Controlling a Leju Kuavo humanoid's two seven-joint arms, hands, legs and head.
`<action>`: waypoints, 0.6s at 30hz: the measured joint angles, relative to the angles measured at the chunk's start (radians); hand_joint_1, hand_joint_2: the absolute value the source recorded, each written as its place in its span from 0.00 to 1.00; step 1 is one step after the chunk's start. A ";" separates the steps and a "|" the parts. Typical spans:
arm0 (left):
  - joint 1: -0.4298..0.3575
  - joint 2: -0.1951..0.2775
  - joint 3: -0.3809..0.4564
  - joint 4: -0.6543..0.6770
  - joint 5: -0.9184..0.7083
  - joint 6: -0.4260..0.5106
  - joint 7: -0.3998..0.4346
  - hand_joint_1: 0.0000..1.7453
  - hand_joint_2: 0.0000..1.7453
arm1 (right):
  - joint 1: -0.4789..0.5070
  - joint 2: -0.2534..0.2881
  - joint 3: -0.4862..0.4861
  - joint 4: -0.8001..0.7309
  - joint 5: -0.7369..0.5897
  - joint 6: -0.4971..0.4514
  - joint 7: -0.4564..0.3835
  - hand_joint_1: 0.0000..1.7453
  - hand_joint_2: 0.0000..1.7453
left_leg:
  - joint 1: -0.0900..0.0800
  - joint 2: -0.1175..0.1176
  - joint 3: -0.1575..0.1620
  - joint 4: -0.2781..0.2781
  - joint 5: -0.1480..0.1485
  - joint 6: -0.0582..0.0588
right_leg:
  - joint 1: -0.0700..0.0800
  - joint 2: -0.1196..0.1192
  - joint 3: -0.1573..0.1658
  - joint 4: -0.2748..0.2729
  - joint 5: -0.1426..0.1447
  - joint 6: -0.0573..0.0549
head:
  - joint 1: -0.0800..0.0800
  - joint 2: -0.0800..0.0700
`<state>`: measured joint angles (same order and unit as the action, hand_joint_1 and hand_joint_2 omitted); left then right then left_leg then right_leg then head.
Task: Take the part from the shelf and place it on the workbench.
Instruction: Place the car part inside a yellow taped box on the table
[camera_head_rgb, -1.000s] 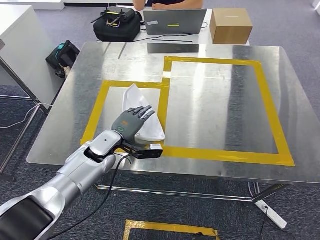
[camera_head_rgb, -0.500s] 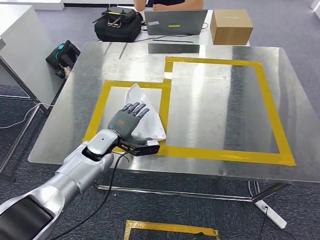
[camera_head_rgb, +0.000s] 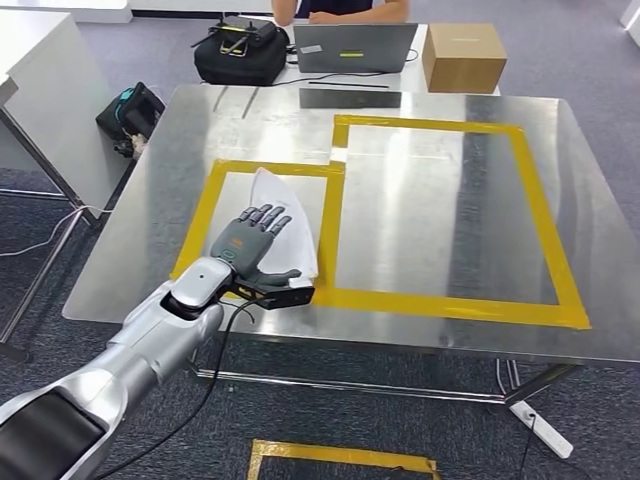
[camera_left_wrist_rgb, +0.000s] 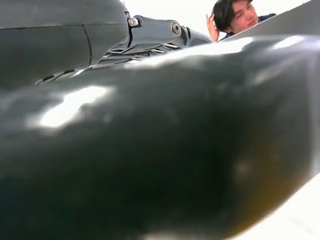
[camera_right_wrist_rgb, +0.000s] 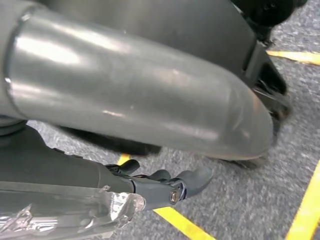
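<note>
On the metal workbench (camera_head_rgb: 453, 230), inside the smaller of two rectangles marked in yellow tape (camera_head_rgb: 330, 225), lies the white part (camera_head_rgb: 290, 215), a thin, roughly triangular piece lying flat on the steel. Its near corner sits close to the tape strip along the front of that rectangle. The left hand (camera_head_rgb: 253, 250) rests over the part's near portion, palm down, with its dark fingers (camera_head_rgb: 264, 217) stretched out and slightly apart and the thumb (camera_head_rgb: 278, 277) pointing toward the tape. Nothing is pinched or wrapped in it; whether the palm touches the part I cannot tell. The silver left arm reaches in from the lower left, a black cable hanging beneath it. In the right wrist view, the right hand (camera_right_wrist_rgb: 166, 185) hangs over grey carpet with yellow floor tape (camera_right_wrist_rgb: 181, 224), its fingers loosely extended and holding nothing. Beyond the workbench's far edge stand a laptop (camera_head_rgb: 355, 45), a cardboard box (camera_head_rgb: 463, 55) and a black bag (camera_head_rgb: 241, 50), with a person (camera_head_rgb: 340, 10) seated behind the laptop.
</note>
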<state>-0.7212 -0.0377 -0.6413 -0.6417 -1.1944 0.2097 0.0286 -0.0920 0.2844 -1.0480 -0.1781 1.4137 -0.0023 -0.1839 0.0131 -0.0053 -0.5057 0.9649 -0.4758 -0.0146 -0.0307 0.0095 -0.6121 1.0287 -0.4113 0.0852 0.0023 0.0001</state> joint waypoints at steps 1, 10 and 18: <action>-0.001 0.001 0.002 0.001 0.000 0.000 0.000 0.00 0.00 | -0.001 0.000 0.000 0.000 0.000 0.000 0.000 0.00 0.00 | -0.002 0.000 -0.005 0.004 0.000 -0.005 | 0.002 0.002 0.001 0.000 -0.005 -0.008 | 0.000 0.000; 0.003 0.013 0.014 0.010 -0.002 -0.001 0.006 0.00 0.00 | 0.000 -0.001 0.000 0.000 -0.001 -0.002 0.001 0.00 0.00 | 0.002 0.001 -0.128 0.297 -0.157 -0.023 | 0.007 -0.002 -0.044 -0.001 0.021 -0.058 | -0.004 0.000; 0.000 0.017 0.019 0.013 -0.003 -0.001 0.016 0.00 0.00 | 0.003 -0.001 0.000 0.000 -0.002 -0.007 0.001 0.00 0.00 | -0.007 -0.001 -0.002 0.023 -0.021 0.007 | 0.011 0.000 -0.081 -0.018 0.088 -0.022 | -0.005 0.000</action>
<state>-0.7215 -0.0204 -0.6226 -0.6285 -1.1978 0.2089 0.0444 -0.0890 0.2834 -1.0483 -0.1781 1.4118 -0.0091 -0.1824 0.0058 -0.0068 -0.5080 0.9878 -0.4971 -0.0075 -0.0202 0.0097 -0.6935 1.0110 -0.3237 0.0629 -0.0029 0.0003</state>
